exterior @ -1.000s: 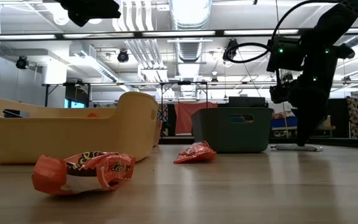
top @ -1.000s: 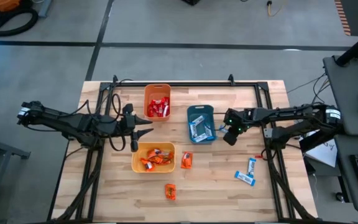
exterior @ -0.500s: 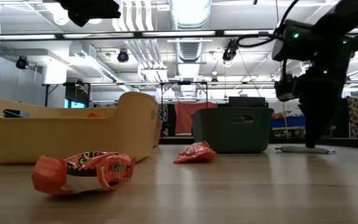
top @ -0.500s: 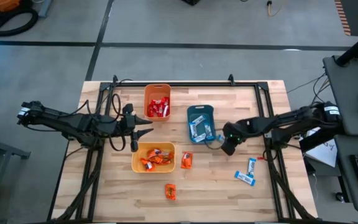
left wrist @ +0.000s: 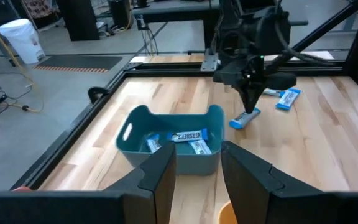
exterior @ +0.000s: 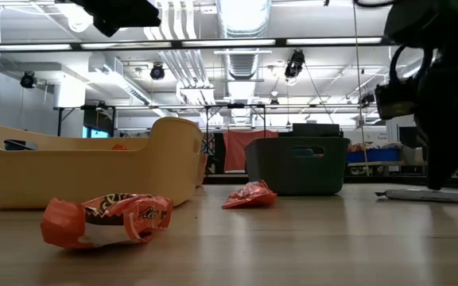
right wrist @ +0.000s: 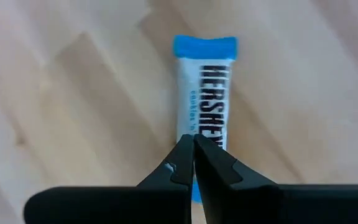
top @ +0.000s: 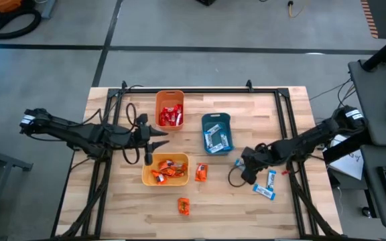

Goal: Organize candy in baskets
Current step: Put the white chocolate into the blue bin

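Note:
A light blue and white candy bar (right wrist: 205, 93) lies flat on the table right of the yellow basket (top: 146, 175), and my right gripper (top: 244, 173) stands on it, shut. My left gripper (left wrist: 197, 171) hangs open and empty above the yellow basket's far edge, pointing at the dark teal basket (left wrist: 173, 144). That basket holds blue candy, the orange basket (top: 169, 97) holds red candy, and the yellow one holds orange candy. Two more blue bars (top: 271, 179) (top: 263, 192) lie on the table just beyond my right gripper. My right gripper presses its shut fingertips (right wrist: 211, 163) down on the candy bar near the end closer to the arm (right wrist: 211, 138). The fingers come from above, slanting down, roughly along the bar. The bar lies flat on the table, its blue far end (right wrist: 204, 45) free.
Two loose orange candies lie on the table, one (top: 200, 172) right beside the yellow basket and one (top: 183, 205) near the front edge. The three baskets stand close together mid-table. A black frame rail (top: 200, 89) runs along the far edge.
My right gripper, still shut, has swung from beside the teal basket toward the table's near edge and turned about its wrist. The blue candy bar under its tips has slid along the table with it, staying flat.

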Action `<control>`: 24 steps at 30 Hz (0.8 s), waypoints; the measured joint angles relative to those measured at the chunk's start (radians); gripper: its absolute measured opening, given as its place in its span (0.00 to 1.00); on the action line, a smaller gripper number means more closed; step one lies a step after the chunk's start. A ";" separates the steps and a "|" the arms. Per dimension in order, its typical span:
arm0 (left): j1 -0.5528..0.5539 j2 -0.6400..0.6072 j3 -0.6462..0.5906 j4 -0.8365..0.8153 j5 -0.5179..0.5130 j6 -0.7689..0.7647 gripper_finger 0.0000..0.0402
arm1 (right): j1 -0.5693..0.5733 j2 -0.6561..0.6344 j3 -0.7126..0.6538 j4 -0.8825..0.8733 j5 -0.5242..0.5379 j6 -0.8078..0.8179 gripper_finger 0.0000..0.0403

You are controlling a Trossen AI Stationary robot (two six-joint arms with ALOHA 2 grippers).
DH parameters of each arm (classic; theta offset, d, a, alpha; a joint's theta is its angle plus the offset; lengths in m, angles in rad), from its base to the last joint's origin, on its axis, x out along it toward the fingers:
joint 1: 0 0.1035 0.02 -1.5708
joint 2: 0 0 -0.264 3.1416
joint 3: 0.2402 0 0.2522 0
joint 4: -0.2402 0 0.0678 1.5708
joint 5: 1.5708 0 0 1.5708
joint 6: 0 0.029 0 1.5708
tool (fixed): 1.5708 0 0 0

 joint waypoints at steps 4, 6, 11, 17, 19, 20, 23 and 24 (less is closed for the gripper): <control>0.000 0.052 0.000 0.073 0.089 0.001 0.25 | 0.047 0.000 0.025 0.001 0.010 0.019 0.02; -0.001 0.086 0.000 0.118 0.131 0.005 0.23 | 0.066 0.000 0.035 0.001 0.034 0.019 0.02; -0.014 0.166 0.000 0.204 0.141 0.008 0.19 | 0.103 -0.001 0.041 -0.013 0.117 0.027 0.02; -0.059 0.255 0.000 0.309 0.141 0.008 0.19 | 0.137 0.000 0.021 -0.017 0.319 0.057 0.02; -0.077 0.282 0.000 0.341 0.141 0.008 0.19 | 0.140 0.000 0.010 -0.015 0.371 0.059 0.02; -0.085 0.294 0.000 0.352 0.141 0.008 0.19 | 0.140 0.000 0.004 -0.016 0.392 0.059 0.02; -0.108 0.330 0.000 0.393 0.141 0.008 0.19 | 0.140 0.000 -0.015 -0.014 0.427 0.059 0.02; -0.116 0.343 0.000 0.405 0.141 0.008 0.19 | 0.140 0.000 -0.023 -0.010 0.432 0.059 0.02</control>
